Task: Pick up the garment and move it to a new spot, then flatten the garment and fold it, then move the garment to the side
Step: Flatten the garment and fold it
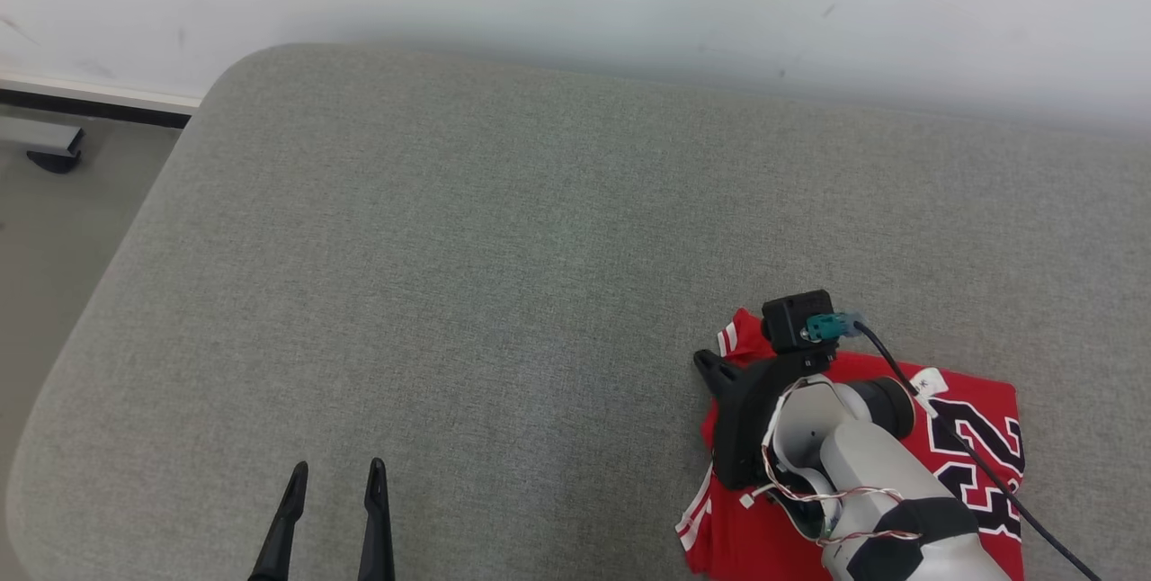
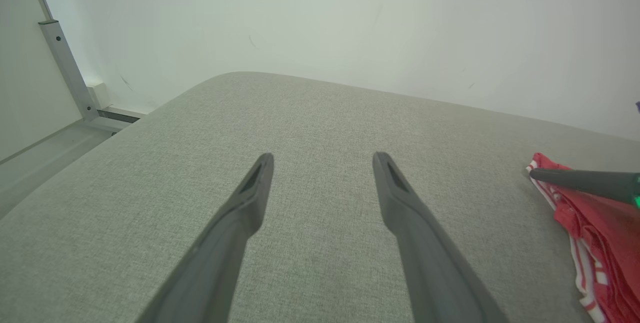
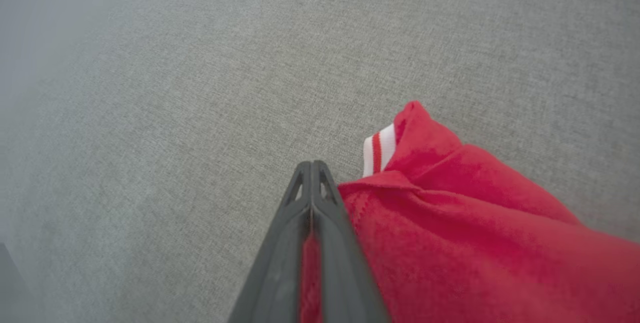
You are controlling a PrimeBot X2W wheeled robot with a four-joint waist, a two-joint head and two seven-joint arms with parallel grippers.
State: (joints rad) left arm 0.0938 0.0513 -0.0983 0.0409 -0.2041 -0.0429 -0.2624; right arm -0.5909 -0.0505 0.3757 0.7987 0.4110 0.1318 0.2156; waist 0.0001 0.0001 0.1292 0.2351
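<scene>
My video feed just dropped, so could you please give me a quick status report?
Left gripper open, over grey cushion. Right gripper shut on edge of red garment. Garment looks folded, at cushion's right. Nothing seen in the way.

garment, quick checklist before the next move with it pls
1. Right tool shut on the garment: ok, red cloth shows pinched in it.
2. Left tool open and apart from the garment: ok.
3. Garment folded compact: cannot tell, the right arm hides its middle in the head view.
4. All layers caught in the grip: cannot tell.
5. Bare grey cushion beside the garment to slide across: ok.
</scene>
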